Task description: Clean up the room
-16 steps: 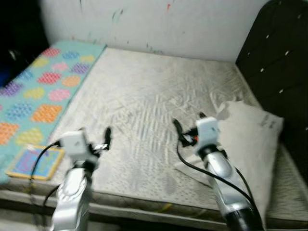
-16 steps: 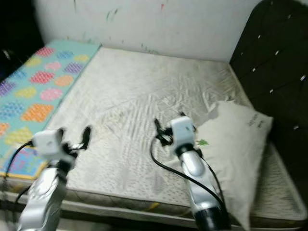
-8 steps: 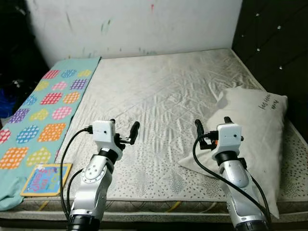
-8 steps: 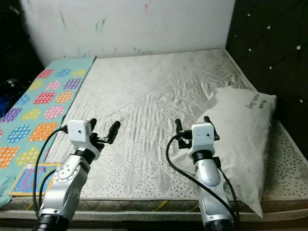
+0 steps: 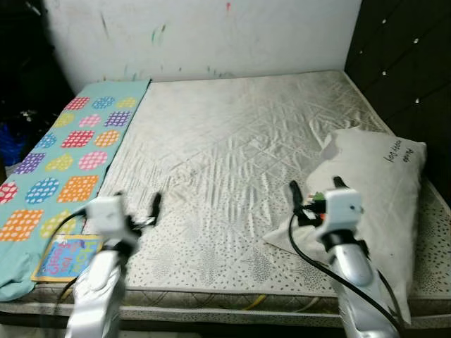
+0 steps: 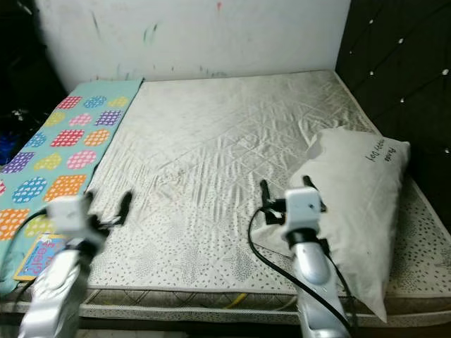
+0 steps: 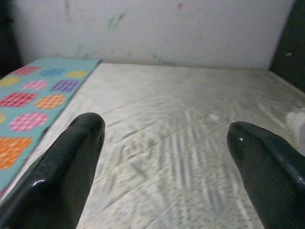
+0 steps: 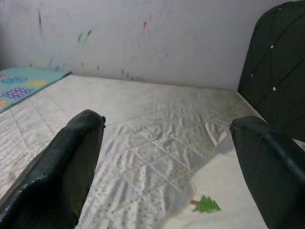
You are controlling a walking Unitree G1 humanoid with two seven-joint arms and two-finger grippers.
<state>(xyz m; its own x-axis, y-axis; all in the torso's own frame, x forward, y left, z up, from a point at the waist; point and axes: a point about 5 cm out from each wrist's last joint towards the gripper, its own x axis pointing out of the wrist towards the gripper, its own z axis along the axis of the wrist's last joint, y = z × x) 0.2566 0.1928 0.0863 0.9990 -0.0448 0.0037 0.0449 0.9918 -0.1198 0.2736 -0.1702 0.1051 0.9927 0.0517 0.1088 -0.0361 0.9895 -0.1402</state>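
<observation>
Where mattress (image 5: pixel 232 141) meets pillow (image 5: pixel 380 183)

Dim, flat indoor light, partly blurred.
The left arm (image 5: pixel 99 282) smears with motion blur; the left-hand room corner (image 5: pixel 21 63) falls into black shadow.

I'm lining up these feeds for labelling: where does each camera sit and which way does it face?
Left eye, right eye: on the head, looking forward and down at the mattress; both silver arms show.
Left wrist: along the left claw toward the wall.
Right wrist: along the right claw, over the pillow.
All four views share the mattress and wall.
</observation>
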